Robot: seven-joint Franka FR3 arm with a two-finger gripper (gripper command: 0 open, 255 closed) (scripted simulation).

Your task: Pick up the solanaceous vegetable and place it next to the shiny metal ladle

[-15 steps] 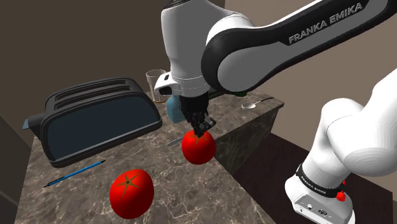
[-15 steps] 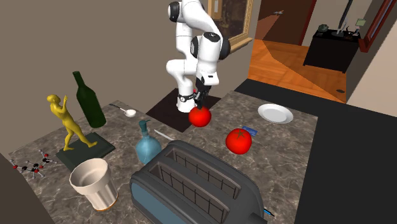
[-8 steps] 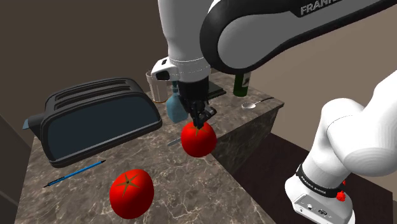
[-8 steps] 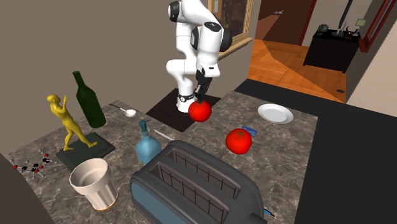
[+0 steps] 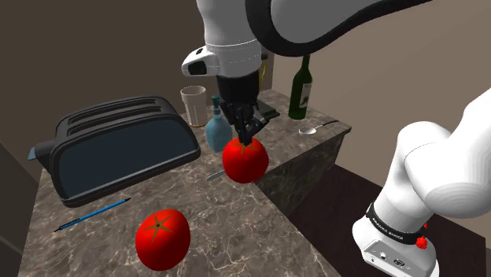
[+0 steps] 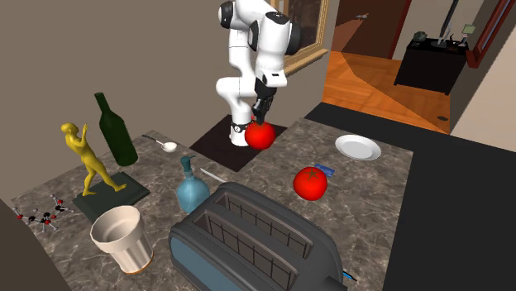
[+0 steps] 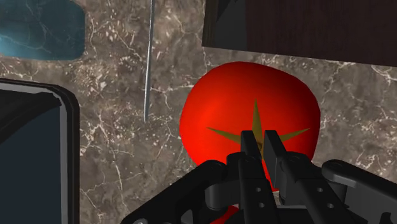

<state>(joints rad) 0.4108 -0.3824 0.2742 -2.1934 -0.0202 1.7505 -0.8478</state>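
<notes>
Marble counter (image 5: 236, 228) takes up most of the shoulder view, w/ the white arm (image 5: 228, 31) reaching down over its middle. Biggest item on it is the dark toaster (image 5: 118, 149), at the shoulder view's left. Towards the far end stand a green bottle (image 5: 300, 88), a blue bottle (image 5: 216, 130) & a pale cup (image 5: 193, 106).

Held tomato (image 5: 245, 161): red, hanging under the gripper (image 5: 243, 135), which sits right on its top. In the wrist view the fingers (image 7: 247, 153) are nearly together, pinched at the olive star on the crown, i.e. closed on the tomato's top (a thin grip for a round fruit, imo). It looks clear of the counter, near the edge closest to the stand, though the gap underneath is hard to read. Second tomato (image 5: 163, 239) rests on the marble, well apart, nearer the camera in the shoulder view.

Ladle (image 5: 316, 127): small, silvery, lying at the counter's far corner, near the green bottle & well apart from the held tomato. A slim blue pencil (image 5: 93, 214) lies by the toaster, no part in this.

Progress, as a judgement: grasp done, lift looks done, approx halfway. Left to do: carry past the blue bottle to the far corner, set down on bare marble next to the ladle w/o knocking the green bottle, then open up & back off.
</notes>
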